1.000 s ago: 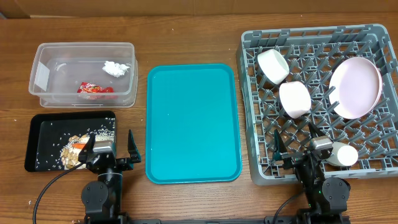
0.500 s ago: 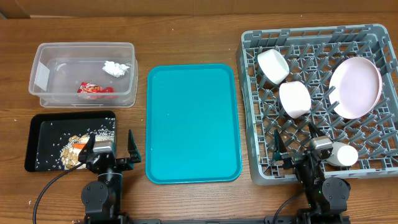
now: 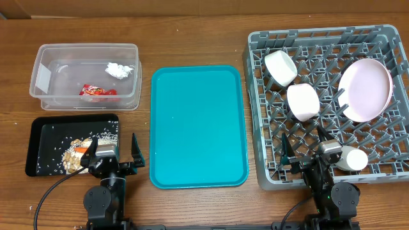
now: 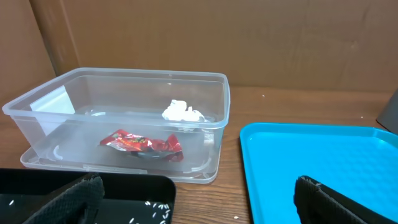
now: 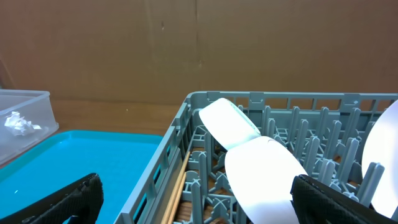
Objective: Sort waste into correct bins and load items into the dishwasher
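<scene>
From where I sit the sorting looks done, so I am judging how things would handle if I had to touch them again. The red wrapper [image 3: 98, 91] and white tissue [image 3: 119, 69] lie apart inside the clear tub [image 3: 39, 54]. Both are feather-light and soft, and a pinch on any raised fold would lift them. The rice and scraps [image 3: 77, 153] are scattered in the black tray [image 3: 38, 128]. Loose grains will not pinch, so I would move the tray by its rim instead.

In the grey rack [image 3: 383, 172] the plate [image 3: 365, 89] leans among the pegs at the far right. The far bowl [image 3: 280, 68] and the nearer bowl [image 3: 302, 101] are tipped on edge to its left. The cup [image 3: 353, 159] lies on its side near the front right corner. All four look hard, smooth and likely slippery, perhaps breakable, so I would take each across its rim, one finger inside and one outside. The teal tray [image 3: 198, 134] sits between the bins and the rack on the bench [image 3: 192, 25].

Both arms are tucked low at the near edge, pointing away from me. The left claw [image 3: 114, 142] is spread wide with nothing in it, beside the black tray's near right corner. The right claw [image 3: 303, 135] is spread and holds nothing, over the rack's near edge, just left of the cup.
</scene>
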